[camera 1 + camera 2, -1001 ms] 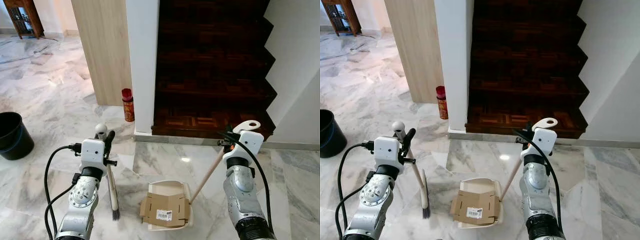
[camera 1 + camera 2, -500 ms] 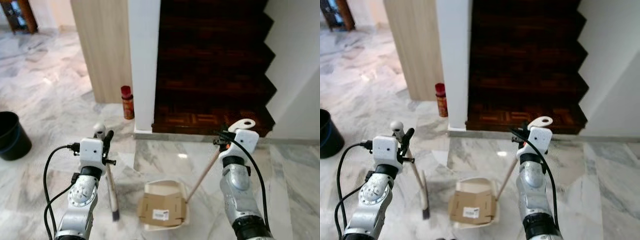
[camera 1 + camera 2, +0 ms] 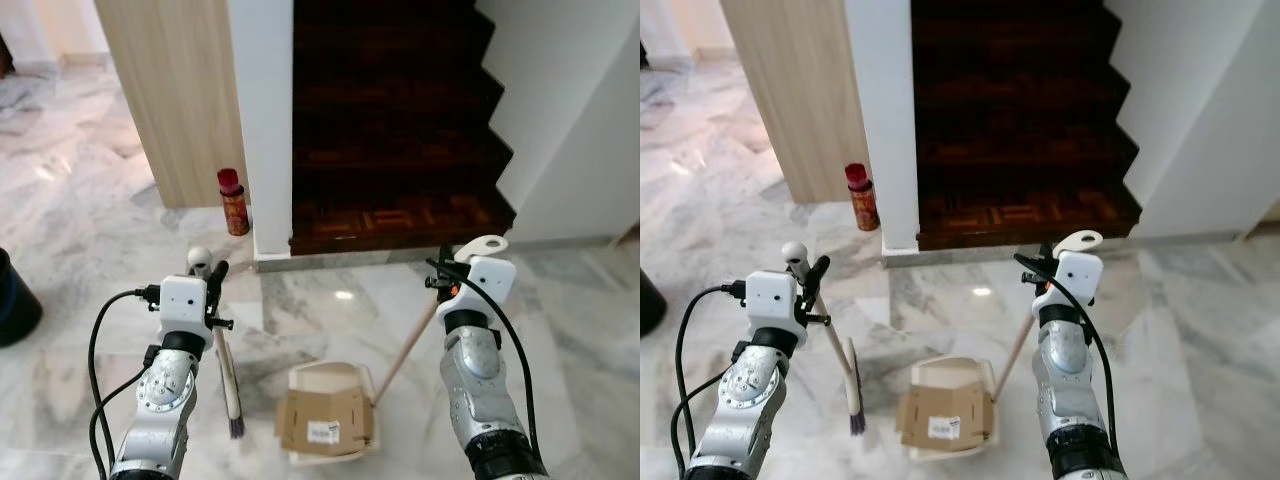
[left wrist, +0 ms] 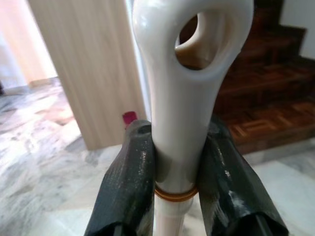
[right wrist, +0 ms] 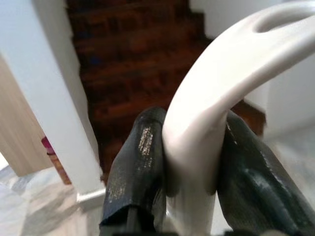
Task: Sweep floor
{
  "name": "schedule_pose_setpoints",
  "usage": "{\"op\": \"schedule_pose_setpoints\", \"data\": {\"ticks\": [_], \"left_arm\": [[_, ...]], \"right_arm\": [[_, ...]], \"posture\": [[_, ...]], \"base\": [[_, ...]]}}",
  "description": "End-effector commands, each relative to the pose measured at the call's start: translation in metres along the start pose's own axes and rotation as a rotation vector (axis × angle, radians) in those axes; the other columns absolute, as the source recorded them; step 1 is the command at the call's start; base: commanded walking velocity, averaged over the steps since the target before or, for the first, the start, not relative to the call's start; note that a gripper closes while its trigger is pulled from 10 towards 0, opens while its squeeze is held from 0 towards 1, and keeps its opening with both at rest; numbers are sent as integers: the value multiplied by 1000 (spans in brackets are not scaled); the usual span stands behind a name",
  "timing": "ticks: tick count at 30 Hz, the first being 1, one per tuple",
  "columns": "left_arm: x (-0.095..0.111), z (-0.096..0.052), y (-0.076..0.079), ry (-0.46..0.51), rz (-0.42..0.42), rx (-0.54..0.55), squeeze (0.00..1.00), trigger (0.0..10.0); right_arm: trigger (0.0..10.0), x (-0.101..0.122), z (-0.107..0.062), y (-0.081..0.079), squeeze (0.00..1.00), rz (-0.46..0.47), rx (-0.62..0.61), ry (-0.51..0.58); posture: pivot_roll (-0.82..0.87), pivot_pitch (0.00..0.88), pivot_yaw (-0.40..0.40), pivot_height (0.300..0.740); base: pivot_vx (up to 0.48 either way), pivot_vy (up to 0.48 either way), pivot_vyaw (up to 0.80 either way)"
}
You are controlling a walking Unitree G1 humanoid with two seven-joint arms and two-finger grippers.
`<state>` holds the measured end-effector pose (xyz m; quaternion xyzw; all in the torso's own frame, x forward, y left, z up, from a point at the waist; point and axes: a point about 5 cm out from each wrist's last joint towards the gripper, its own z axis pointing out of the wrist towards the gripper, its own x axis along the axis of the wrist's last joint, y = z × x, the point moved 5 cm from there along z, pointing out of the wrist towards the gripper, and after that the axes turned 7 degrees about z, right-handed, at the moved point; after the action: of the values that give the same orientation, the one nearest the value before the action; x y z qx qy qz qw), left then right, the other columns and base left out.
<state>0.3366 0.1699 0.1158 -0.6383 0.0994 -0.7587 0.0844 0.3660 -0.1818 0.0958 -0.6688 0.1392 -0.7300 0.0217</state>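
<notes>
My left gripper (image 3: 210, 272) is shut on the white handle of a small broom (image 3: 227, 375) whose dark bristles hang just above the marble floor (image 3: 80, 250). In the left wrist view both black fingers (image 4: 130, 182) clamp the broom handle (image 4: 182, 98) with its hanging hole. My right gripper (image 3: 447, 275) is shut on the white grip of a dustpan handle (image 3: 405, 345), a wooden stick slanting down to the cream dustpan (image 3: 325, 378). A flattened piece of cardboard (image 3: 325, 425) lies in the pan. The right wrist view shows the fingers (image 5: 140, 157) around that grip (image 5: 211, 103).
Dark wooden stairs (image 3: 390, 120) rise ahead between a white pillar (image 3: 262, 120) and a white wall (image 3: 580, 120). A red can (image 3: 233, 202) stands at the foot of a light wood panel (image 3: 175, 90). A black bucket (image 3: 15, 300) sits at the far left edge.
The camera has swung to the right, so stairs, can and bucket shifted left in view. Both grippers keep their hold on the broom and the dustpan handle.
</notes>
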Motion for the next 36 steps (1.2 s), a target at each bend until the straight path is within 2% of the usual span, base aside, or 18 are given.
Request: {"op": "schedule_pose_setpoints", "data": {"ticks": [1,15,36], "left_arm": [[14,4,-6,52,21,11,0,10000],[15,3,-7,57,28,13,0,10000],[15,0,-8,61,29,18,0,10000]], "right_arm": [[10000,16,6,-9,0,13,31,51],[10000,15,4,-18,0,50,70,35],[10000,10,3,-17,0,59,74,14]], "posture": [[108,60,-14,740],[118,50,-13,740],[138,17,-26,740]], "base": [[0,368,0],[0,364,0],[0,356,0]]}}
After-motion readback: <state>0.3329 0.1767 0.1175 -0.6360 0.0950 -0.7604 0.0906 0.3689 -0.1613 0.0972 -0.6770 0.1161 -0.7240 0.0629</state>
